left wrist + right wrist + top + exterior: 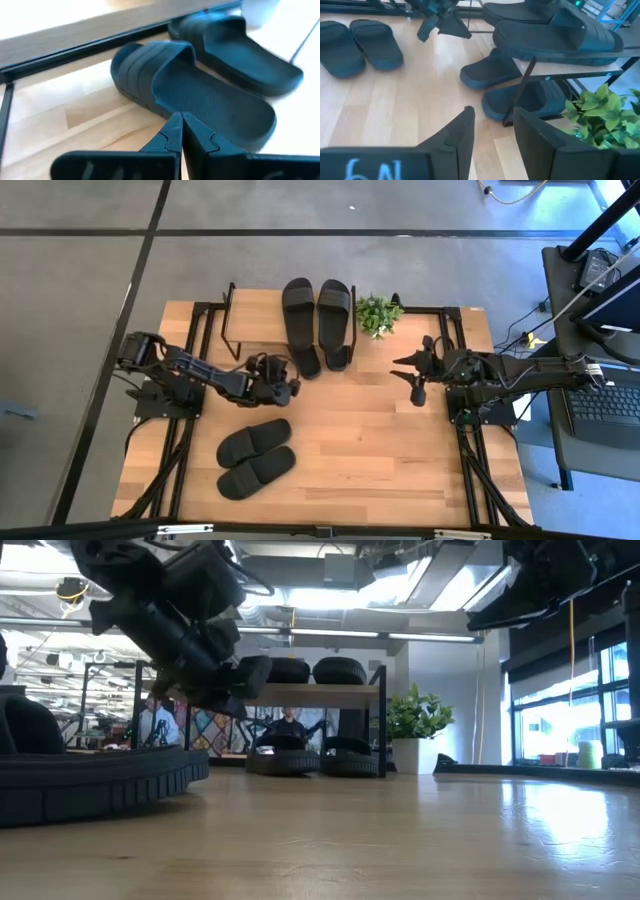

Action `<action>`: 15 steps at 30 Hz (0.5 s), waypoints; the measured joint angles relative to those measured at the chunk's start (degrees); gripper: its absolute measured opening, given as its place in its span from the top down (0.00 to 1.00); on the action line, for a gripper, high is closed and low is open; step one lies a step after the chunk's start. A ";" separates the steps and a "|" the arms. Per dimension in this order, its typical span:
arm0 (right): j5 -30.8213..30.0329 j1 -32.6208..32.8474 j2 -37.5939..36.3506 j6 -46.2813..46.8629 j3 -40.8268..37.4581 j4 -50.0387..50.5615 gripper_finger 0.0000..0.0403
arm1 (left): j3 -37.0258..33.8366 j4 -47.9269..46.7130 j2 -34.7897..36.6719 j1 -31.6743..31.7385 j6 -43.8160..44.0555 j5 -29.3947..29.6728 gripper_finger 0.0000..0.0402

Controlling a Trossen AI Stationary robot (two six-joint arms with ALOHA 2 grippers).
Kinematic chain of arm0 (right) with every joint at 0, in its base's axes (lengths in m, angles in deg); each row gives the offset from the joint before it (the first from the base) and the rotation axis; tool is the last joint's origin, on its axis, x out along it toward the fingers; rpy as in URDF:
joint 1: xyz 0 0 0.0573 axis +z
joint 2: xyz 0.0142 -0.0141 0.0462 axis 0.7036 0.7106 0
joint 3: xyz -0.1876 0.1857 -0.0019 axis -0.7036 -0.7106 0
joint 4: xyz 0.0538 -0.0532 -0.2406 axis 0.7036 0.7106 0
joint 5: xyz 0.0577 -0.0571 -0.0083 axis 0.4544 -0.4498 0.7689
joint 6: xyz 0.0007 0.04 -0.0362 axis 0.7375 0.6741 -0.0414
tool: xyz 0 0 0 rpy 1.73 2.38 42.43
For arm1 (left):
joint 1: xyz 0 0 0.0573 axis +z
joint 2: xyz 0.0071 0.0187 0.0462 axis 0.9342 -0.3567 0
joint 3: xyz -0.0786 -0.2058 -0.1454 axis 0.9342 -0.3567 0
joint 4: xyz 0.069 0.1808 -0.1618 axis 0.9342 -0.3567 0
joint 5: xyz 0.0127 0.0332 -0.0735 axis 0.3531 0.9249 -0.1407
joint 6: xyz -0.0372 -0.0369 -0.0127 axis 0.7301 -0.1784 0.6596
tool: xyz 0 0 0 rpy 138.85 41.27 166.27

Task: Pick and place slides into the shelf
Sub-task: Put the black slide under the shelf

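The shelf (255,315) stands at the table's far middle. Two black slides (318,305) lie on its plank top. Two more lie beneath it (510,87) with their heels sticking out toward the near edge. Another pair (255,458) lies on the table at the near left, and it looms large in the low view (90,780). My left gripper (290,385) is shut and empty, above the table, just left of the lower slides' heels (200,95). My right gripper (412,375) is open and empty, right of the shelf.
A small potted plant (378,313) stands right beside the shelf's right end, close to my right gripper. Bare tabletop (390,450) lies in the middle and near right. A desk with a laptop (600,405) stands beyond the right edge. People show in the room behind (155,725).
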State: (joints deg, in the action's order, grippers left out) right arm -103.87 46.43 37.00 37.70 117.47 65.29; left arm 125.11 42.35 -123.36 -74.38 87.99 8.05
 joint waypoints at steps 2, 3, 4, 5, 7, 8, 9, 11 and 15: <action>-0.88 0.00 0.02 -0.13 0.00 0.06 0.66 | -0.01 -0.50 -1.20 -0.50 3.36 2.10 1.00; -1.24 0.00 0.00 -0.24 0.00 0.01 0.66 | -0.01 -0.38 -1.97 -0.52 5.04 2.78 1.00; -1.35 0.00 0.01 -0.37 0.00 0.00 0.66 | -0.01 -0.41 -2.72 -0.37 6.80 3.07 1.00; -1.41 -0.01 0.02 -0.81 0.00 0.02 0.66 | -0.01 -0.35 -3.46 -0.03 8.46 3.16 1.00; -1.42 -0.02 0.02 -1.55 0.00 0.02 0.66 | -0.01 0.13 -5.31 0.73 10.68 2.83 1.00; -1.44 -0.02 0.02 -1.58 0.00 0.02 0.66 | -0.01 0.22 -6.21 0.96 11.54 2.73 1.00; -1.44 -0.02 0.02 -1.57 0.00 0.02 0.66 | -0.01 0.29 -7.01 1.17 12.48 2.78 1.00; -1.44 -0.02 0.02 -1.62 0.00 0.02 0.66 | -0.01 0.93 -8.16 1.75 14.40 3.12 1.00; -1.44 -0.02 0.02 -1.66 0.00 0.02 0.66 | -0.01 1.99 -8.81 3.88 15.50 4.19 1.00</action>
State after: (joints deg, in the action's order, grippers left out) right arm -105.31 46.41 37.02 36.04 117.47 65.31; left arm 125.09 44.33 -132.17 -70.51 103.50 12.25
